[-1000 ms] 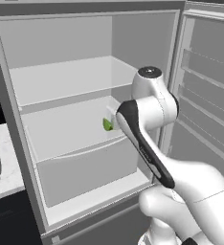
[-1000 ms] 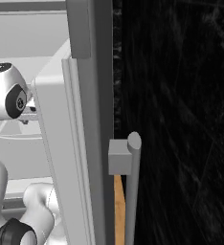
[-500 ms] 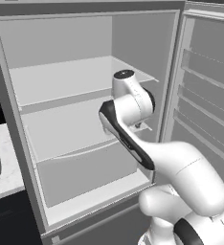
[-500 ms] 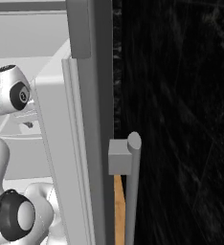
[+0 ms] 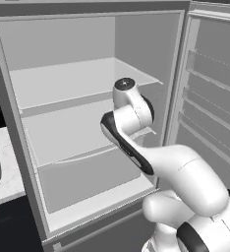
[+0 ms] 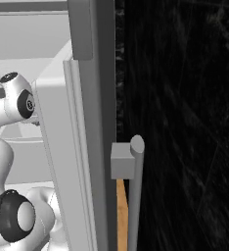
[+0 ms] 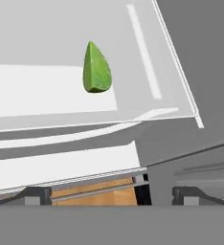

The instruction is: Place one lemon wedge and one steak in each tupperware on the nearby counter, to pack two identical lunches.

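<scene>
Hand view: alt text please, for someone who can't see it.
A green lemon wedge lies on a white fridge shelf, pointed tip away from the camera, nothing touching it. The open end effector shows as two dark fingertips at the bottom edge, short of the wedge. Under the shelf's front edge sits another shelf and a strip of wood-coloured surface.

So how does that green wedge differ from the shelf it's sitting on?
The wedge is green and small; the fridge shelf is pale white-grey and far broader. The wedge is pointed at one end and rounded at the other; the shelf is a flat slab with straight edges. The wedge stands up off the surface; the shelf lies level. Both are inside the open fridge.
</scene>
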